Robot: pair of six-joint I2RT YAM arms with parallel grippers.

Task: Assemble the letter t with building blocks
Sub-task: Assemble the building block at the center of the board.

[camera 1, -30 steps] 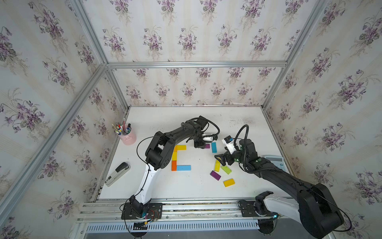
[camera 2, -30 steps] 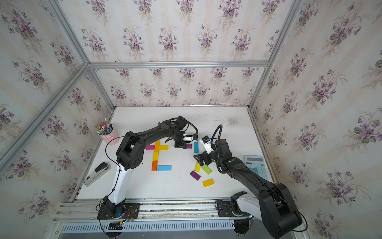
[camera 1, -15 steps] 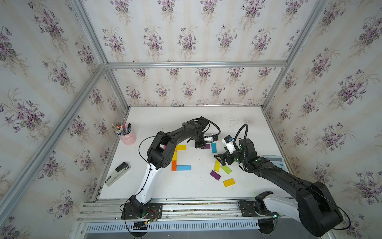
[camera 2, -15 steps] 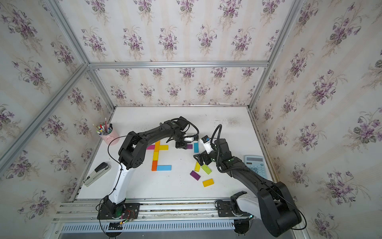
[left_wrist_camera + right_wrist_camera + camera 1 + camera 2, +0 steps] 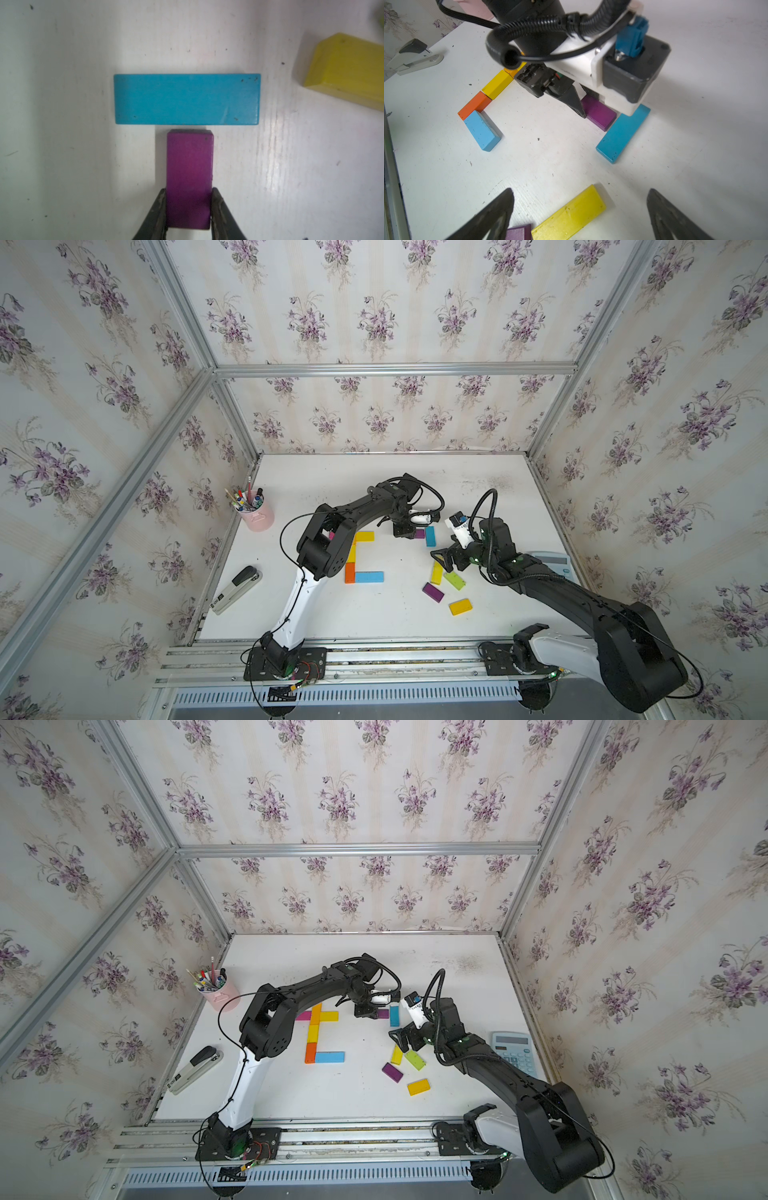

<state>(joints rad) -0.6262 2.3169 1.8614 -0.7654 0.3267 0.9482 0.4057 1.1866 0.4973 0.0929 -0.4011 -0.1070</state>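
Left gripper (image 5: 189, 192): you clamp the purple block (image 5: 190, 164).
In the way: teal block (image 5: 430, 536), just beside at 3 o'clock in a top view.
Right gripper (image 5: 580, 191): spread wide over a yellow block (image 5: 569, 214).

- Counter (image 5: 332, 489): white, scuffed, speckled with dark marks.
- Cup (image 5: 259, 517): pink, upright, filled with pens and pencils (image 5: 246, 497); well apart from the left jaws, on their side away from the right jaws.
- Stapler (image 5: 193, 1070): grey and black, lying flat; well apart from both jaws, beyond the left jaws.
- Calculator (image 5: 513, 1050): pale blue; near the right jaws, on their side away from the left jaws.
- Walls (image 5: 374, 302): wallpaper with purple flowers, held in an aluminium frame (image 5: 390, 369).
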